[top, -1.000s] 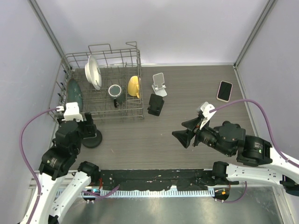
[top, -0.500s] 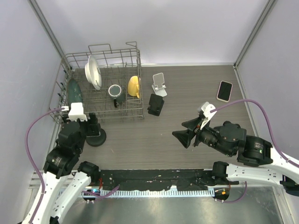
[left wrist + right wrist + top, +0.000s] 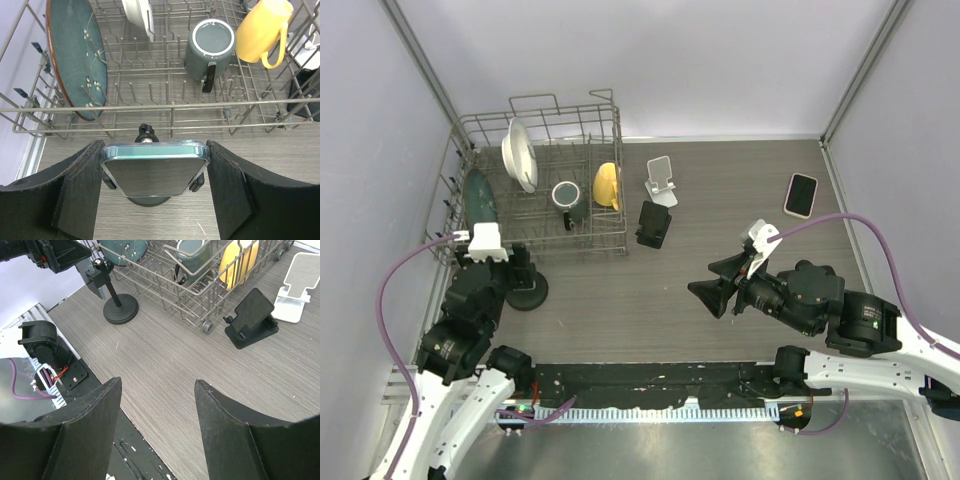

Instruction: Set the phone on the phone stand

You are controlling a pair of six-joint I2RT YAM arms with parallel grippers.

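A phone [image 3: 154, 170] in a clear case sits in the clamp of a black pole stand with a round base [image 3: 527, 290], just in front of the dish rack. My left gripper [image 3: 155, 176] is shut on the phone, with both pads against its side edges. In the top view the left gripper [image 3: 508, 266] hides the phone. A second phone [image 3: 801, 194] lies flat at the far right of the table. My right gripper [image 3: 715, 280] is open and empty above the table's middle. In the right wrist view the pole stand [image 3: 120, 307] shows at the upper left.
A wire dish rack [image 3: 610, 120] at the back left holds a teal plate [image 3: 75, 55], a white dish [image 3: 519, 153], a grey mug [image 3: 210, 42] and a yellow mug [image 3: 260, 30]. A white stand [image 3: 661, 180] and a black wedge stand [image 3: 654, 224] sit right of the rack.
My left gripper has moved slightly right and toward the rack. The pole stand's base has shifted with it. The right arm has not moved.
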